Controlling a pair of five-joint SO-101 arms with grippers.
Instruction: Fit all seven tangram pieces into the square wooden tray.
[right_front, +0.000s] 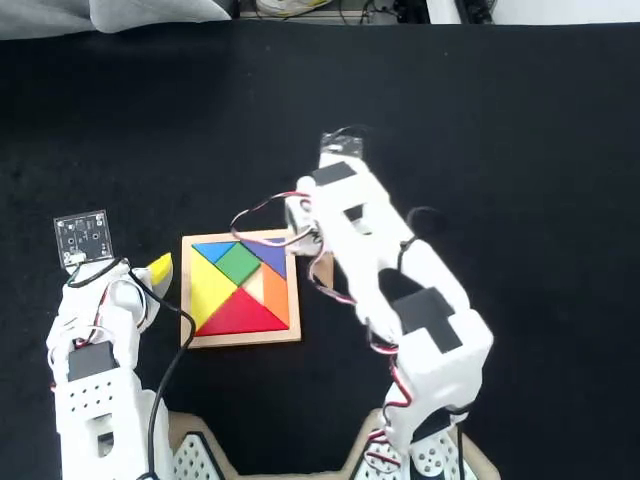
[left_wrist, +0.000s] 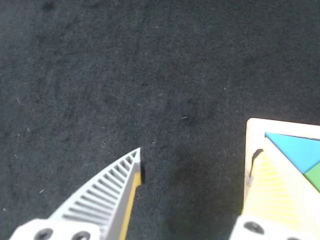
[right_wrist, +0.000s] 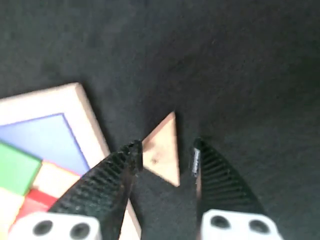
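1. Small pale wooden triangle (right_wrist: 162, 150), lying flat on the black cloth tabletop (right_front: 500, 120). We find it between the right jaws, which stand open around it. One black tip sits against its corner or just beside it, and we cannot tell which. The other tip is apart from it.

2. Square wooden tray (right_front: 240, 340), just beside the right jaws, with its rim near the small pale wooden triangle. In it we count a yellow triangle (right_front: 205, 285), a red triangle (right_front: 240, 315), a green square (right_front: 238, 263), a light blue triangle (right_front: 213, 249), a violet-blue piece (right_front: 270, 253) and an orange piece (right_front: 277, 290).

3. Left jaws, open, with bare tabletop between them. A corner of the tray lies at the tip of their yellow side.
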